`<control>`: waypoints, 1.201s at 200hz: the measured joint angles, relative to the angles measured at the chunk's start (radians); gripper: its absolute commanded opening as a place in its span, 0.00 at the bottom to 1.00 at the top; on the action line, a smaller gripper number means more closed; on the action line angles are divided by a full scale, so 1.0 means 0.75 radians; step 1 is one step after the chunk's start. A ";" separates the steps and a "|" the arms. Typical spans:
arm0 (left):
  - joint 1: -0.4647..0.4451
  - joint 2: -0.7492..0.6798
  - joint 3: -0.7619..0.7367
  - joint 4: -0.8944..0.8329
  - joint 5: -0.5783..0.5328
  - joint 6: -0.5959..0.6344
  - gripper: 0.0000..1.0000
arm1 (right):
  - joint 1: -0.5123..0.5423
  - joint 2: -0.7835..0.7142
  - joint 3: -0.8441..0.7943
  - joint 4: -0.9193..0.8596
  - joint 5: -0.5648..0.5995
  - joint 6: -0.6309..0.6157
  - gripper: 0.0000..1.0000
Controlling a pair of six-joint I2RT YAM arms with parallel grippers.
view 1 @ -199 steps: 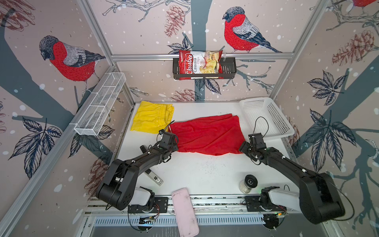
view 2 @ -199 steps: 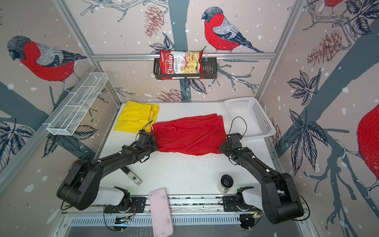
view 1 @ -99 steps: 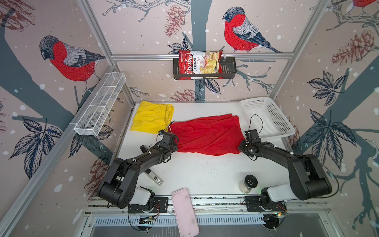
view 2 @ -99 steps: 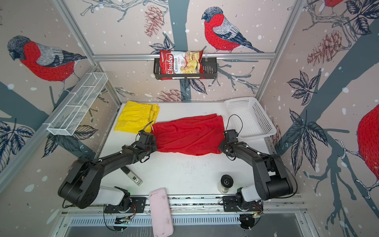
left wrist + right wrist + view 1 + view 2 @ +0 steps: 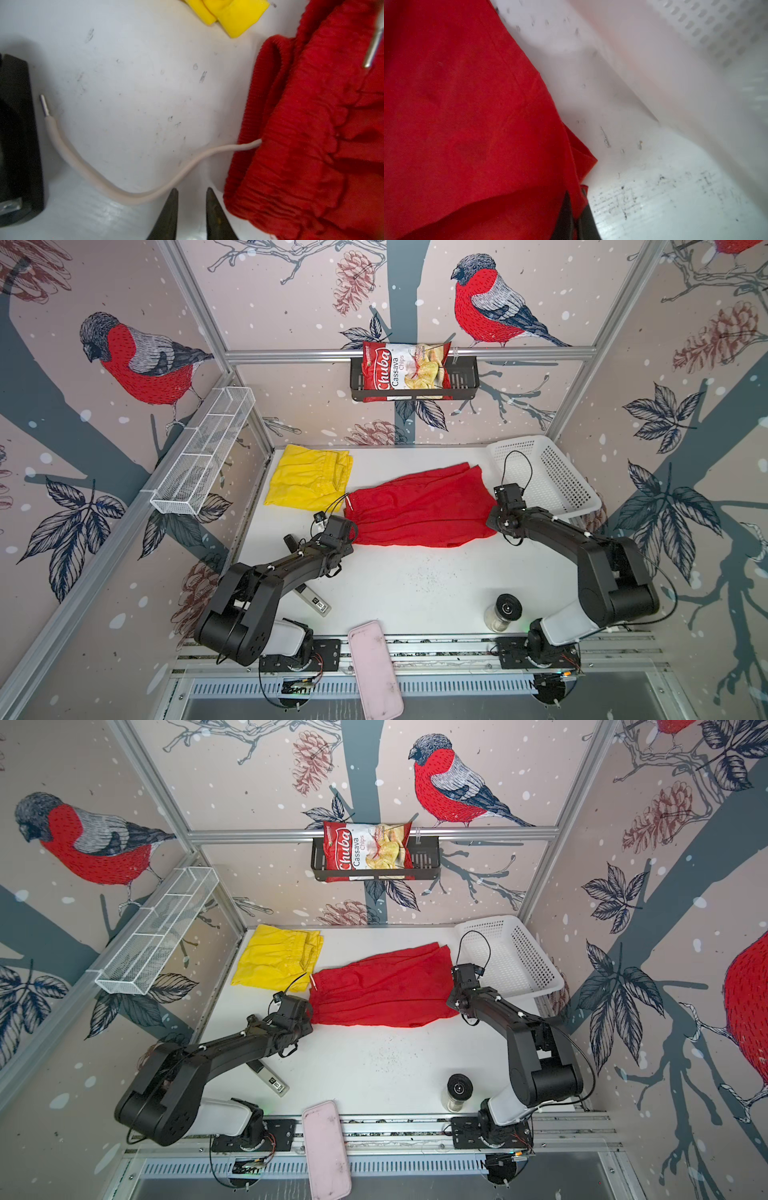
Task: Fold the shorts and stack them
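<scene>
Here the right gripper (image 5: 576, 196) pinches a hem corner of the red shorts (image 5: 467, 104). The left gripper (image 5: 191, 190) stands narrowly parted, holding nothing, the white drawstring (image 5: 87, 168) just ahead of its tips, the red waistband (image 5: 270, 145) beside them, the yellow shorts (image 5: 239, 16) farther ahead.
</scene>
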 measured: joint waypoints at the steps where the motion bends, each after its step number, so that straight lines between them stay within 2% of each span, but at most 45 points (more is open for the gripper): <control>1: 0.000 0.000 -0.001 -0.001 0.000 -0.001 0.23 | 0.001 0.002 -0.001 -0.001 0.002 -0.001 0.22; 29: 0.001 -0.033 -0.014 -0.023 -0.001 0.000 0.23 | 0.081 0.047 0.009 -0.041 0.084 -0.023 0.53; 70: 0.001 -0.142 -0.034 -0.061 0.023 -0.006 0.23 | 0.204 -0.041 0.130 -0.168 0.299 -0.010 0.73; 82: 0.001 -0.194 -0.028 -0.097 0.037 -0.007 0.28 | 0.246 -0.119 0.159 -0.217 0.387 0.019 0.79; 86: 0.001 -0.213 -0.025 -0.107 0.044 -0.007 0.31 | 0.259 -0.145 0.166 -0.229 0.410 0.022 0.84; 90: 0.001 -0.235 -0.022 -0.118 0.051 -0.007 0.35 | 0.274 -0.172 0.175 -0.244 0.436 0.030 0.96; 93: 0.001 -0.257 -0.018 -0.130 0.055 -0.008 0.38 | 0.285 -0.193 0.182 -0.253 0.453 0.037 1.00; 106: 0.001 -0.347 -0.008 -0.149 0.072 -0.021 0.55 | 0.346 -0.277 0.205 -0.276 0.531 0.052 1.00; 114: 0.002 -0.401 -0.002 -0.152 0.085 -0.032 0.61 | 0.395 -0.320 0.214 -0.277 0.567 0.047 0.99; 135: 0.012 -0.525 0.041 -0.181 0.118 -0.047 0.69 | 0.552 -0.380 0.217 -0.212 0.612 0.002 0.99; 154: 0.021 -0.615 0.126 -0.230 0.128 -0.068 0.75 | 0.702 -0.339 0.230 -0.106 0.604 -0.070 0.99; 177: 0.071 -0.674 0.226 -0.271 0.152 -0.064 0.81 | 0.872 -0.136 0.326 0.041 0.550 -0.167 1.00; 199: 0.210 -0.663 0.296 -0.282 0.244 -0.034 0.81 | 0.993 0.130 0.487 0.151 0.474 -0.247 1.00; 222: 0.395 -0.597 0.327 -0.293 0.418 -0.031 0.79 | 1.080 0.373 0.645 0.239 0.358 -0.339 1.00; 240: 0.494 -0.563 0.278 -0.291 0.546 -0.035 0.79 | 1.127 0.527 0.750 0.305 0.258 -0.404 1.00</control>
